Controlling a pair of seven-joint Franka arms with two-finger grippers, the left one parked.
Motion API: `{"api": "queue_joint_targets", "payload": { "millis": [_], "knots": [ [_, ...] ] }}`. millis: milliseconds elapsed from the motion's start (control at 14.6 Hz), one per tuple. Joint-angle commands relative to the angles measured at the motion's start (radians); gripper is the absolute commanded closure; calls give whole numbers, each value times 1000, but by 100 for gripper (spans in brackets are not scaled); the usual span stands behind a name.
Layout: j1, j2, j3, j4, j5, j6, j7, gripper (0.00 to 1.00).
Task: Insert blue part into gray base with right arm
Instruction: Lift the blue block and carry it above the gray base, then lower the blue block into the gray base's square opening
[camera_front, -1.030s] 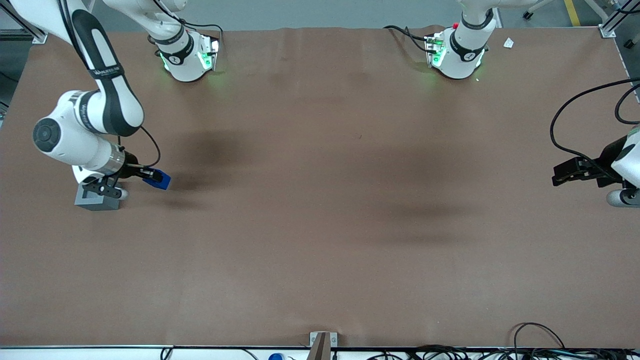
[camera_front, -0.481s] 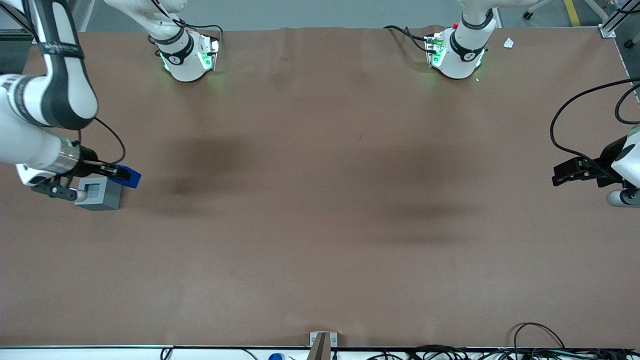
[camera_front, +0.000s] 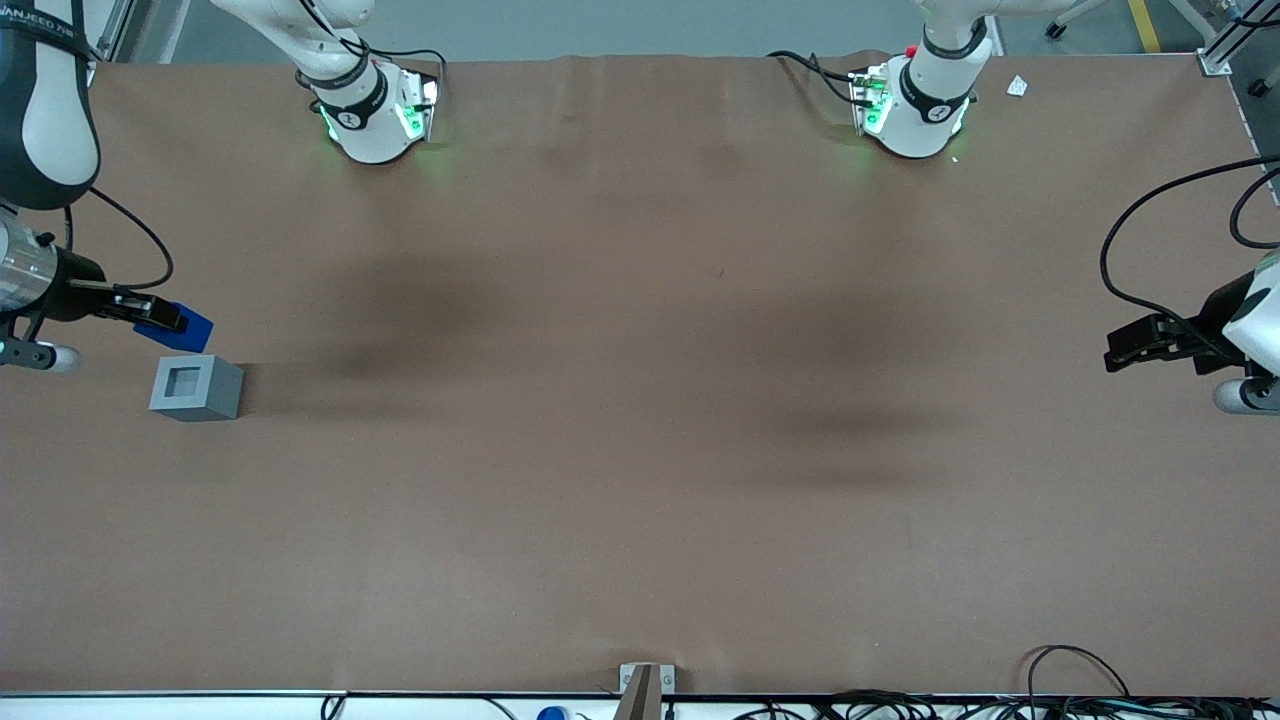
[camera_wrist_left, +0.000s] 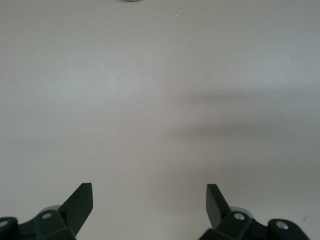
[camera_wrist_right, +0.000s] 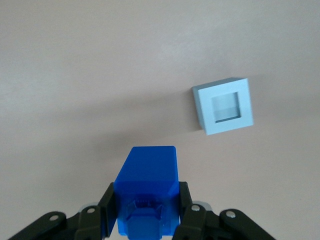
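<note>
The gray base (camera_front: 195, 388) stands on the brown table at the working arm's end, its square recess facing up; it also shows in the right wrist view (camera_wrist_right: 223, 105). My right gripper (camera_front: 152, 315) is shut on the blue part (camera_front: 178, 327) and holds it in the air, a little farther from the front camera than the base. In the right wrist view the blue part (camera_wrist_right: 146, 187) sits between the two black fingers (camera_wrist_right: 107, 205), off to one side of the base's recess and apart from it.
The brown table (camera_front: 640, 450) stretches toward the parked arm's end. The two arm bases (camera_front: 375, 110) stand along the table's edge farthest from the front camera. Cables (camera_front: 1080, 690) lie along the near edge.
My right gripper has moved sideways with the blue part toward the working arm's end of the table, rising, still to one side of the gray base. The base, partly covered before, now shows whole.
</note>
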Motion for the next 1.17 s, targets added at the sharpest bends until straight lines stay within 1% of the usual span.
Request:
{"api": "queue_joint_targets", "payload": {
  "millis": [0,343,549,1099],
  "knots": [
    [-45,7,14,-19,-18,63,-53,93],
    [-108,111,14,-24,-21,182,-199,93],
    [-127,166,14,-39,-21,256,-246,93],
    [-186,275,14,-32,-36,313,-369,93]
  ]
}}
